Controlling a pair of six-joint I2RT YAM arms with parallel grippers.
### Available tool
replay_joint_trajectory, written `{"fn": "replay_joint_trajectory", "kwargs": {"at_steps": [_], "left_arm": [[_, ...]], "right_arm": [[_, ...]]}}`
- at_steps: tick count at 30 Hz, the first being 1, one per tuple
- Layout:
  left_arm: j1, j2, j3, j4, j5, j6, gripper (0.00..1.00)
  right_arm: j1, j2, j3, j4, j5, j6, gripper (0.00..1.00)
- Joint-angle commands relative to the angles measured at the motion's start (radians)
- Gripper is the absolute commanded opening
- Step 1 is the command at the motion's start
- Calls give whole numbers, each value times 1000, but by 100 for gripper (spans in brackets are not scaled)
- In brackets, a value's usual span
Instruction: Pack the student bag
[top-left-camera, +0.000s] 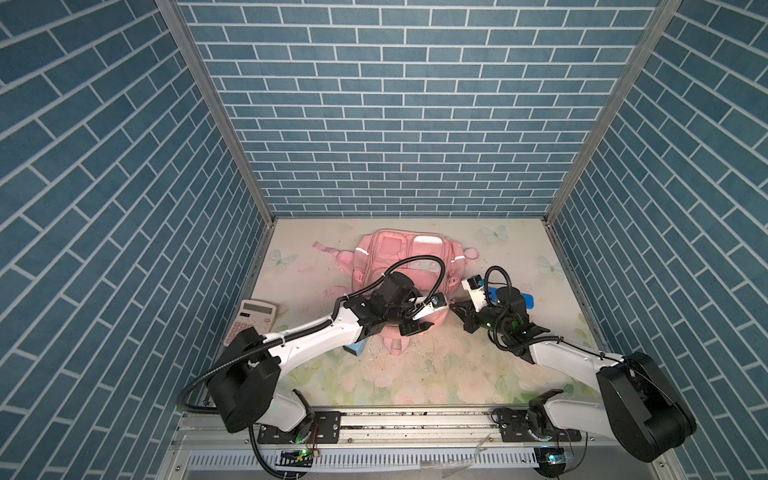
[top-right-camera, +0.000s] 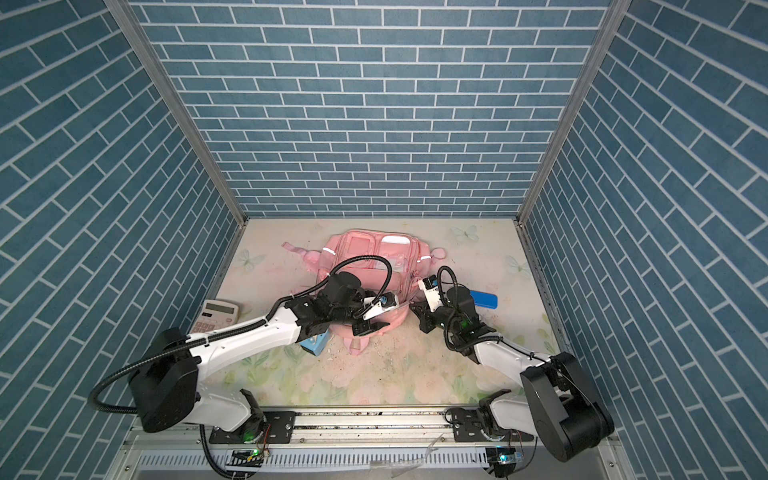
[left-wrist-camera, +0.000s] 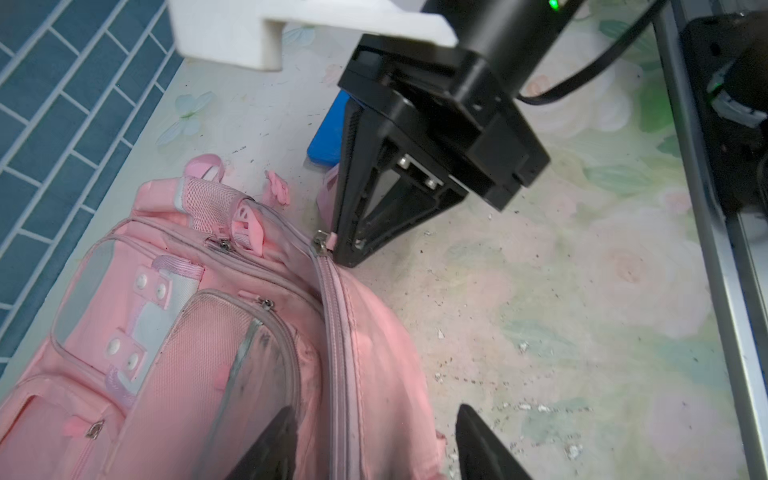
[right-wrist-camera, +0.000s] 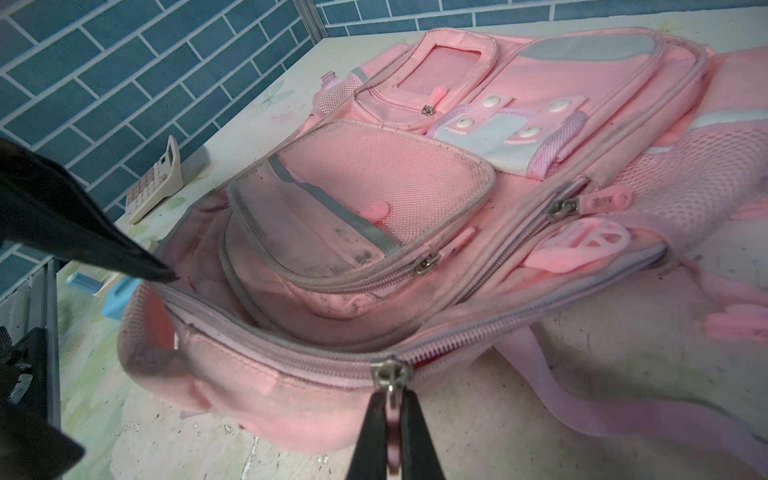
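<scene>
The student bag (top-left-camera: 399, 249) is lying flat in the middle of the floral table (top-left-camera: 415, 374), pockets facing up and its carry loop pointing to the near side. The right gripper (right-wrist-camera: 392, 401) is reaching in from the right and pinching the pink zip pull (right-wrist-camera: 392, 424) of the main zipper at the bag's near right corner. It is clenching tight around the tab. The left gripper (left-wrist-camera: 374, 419) is hanging over the bag's near end with its fingers (right-wrist-camera: 83, 232) spread apart, grasping nothing. One finger is hovering above the pink fabric, its partner above the bare table just off the bag's near edge. A calculator (top-left-camera: 251, 318) is sitting at the left edge. A light-blue box (top-left-camera: 357, 349) is peeking out from under the left arm. A flat blue case (top-left-camera: 525, 299) is lying to the right of the bag, partly hidden by the right arm.
</scene>
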Motion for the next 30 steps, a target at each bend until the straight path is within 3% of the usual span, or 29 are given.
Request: {"fn": "replay_joint_trajectory", "kwargs": {"at_steps": [1, 6, 8, 9, 11, 12, 15, 30], "left_arm": [[-3, 63, 28, 89, -19, -79, 62], [-2, 142, 78, 70, -44, -123, 57], [-3, 162, 85, 55, -31, -121, 51], [-3, 170, 88, 41, -32, -118, 42], [-3, 172, 90, 23, -52, -106, 6], [-1, 168, 89, 12, -60, -99, 0], [4, 120, 67, 0, -75, -80, 0], [18, -108, -83, 46, -25, -106, 0]], "right_arm": [[6, -35, -9, 89, -25, 0, 0], [6, -42, -26, 107, -23, 2, 0], [6, -40, -33, 123, -21, 7, 0], [6, -38, -36, 131, -22, 9, 0], [7, -31, -34, 138, -17, 9, 0], [4, -26, -33, 138, -8, 8, 0], [-11, -2, -28, 124, 57, 22, 0], [-129, 280, 176, -1, 102, 8, 0]]}}
